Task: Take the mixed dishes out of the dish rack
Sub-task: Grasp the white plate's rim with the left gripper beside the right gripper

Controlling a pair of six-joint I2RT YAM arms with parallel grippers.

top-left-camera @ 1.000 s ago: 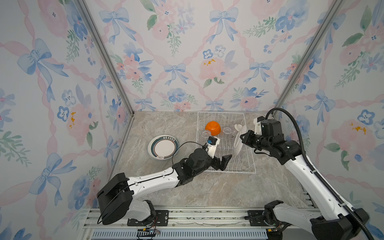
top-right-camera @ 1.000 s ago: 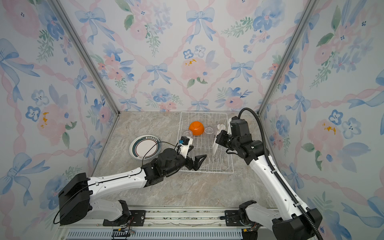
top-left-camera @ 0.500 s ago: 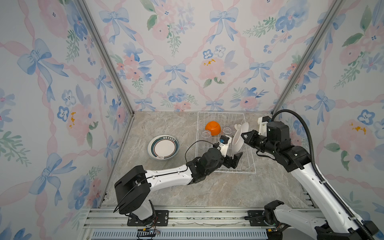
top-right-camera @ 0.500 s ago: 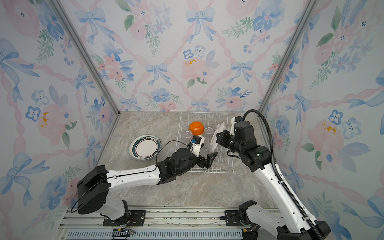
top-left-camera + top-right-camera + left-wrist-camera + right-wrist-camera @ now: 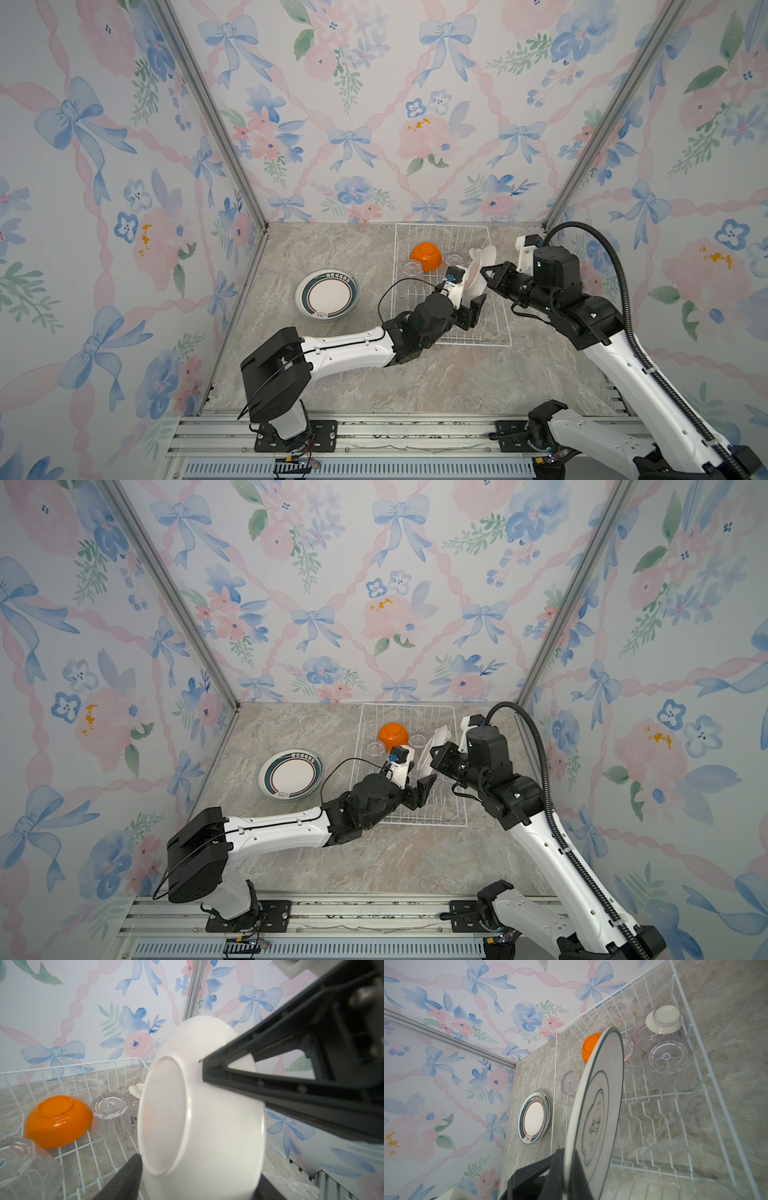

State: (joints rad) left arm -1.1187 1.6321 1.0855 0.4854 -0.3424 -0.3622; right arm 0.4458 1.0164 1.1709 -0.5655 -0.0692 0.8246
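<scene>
A white plate with a green-lined face hangs on edge over the dish rack. My right gripper is shut on its rim. My left gripper straddles the plate's lower part, open, with one finger on each side, close to it. Upside down in the rack lie an orange bowl, clear tumblers and a small striped bowl. The rack's prongs stand bare.
Another plate with a green and red ring lies flat on the marble table to the left of the rack. Flowered walls close in at the left, back and right. A metal rail runs along the front edge.
My right arm has lifted the plate a little over the rack. The left gripper has reached further into the rack, and its jaws have narrowed round the plate.
</scene>
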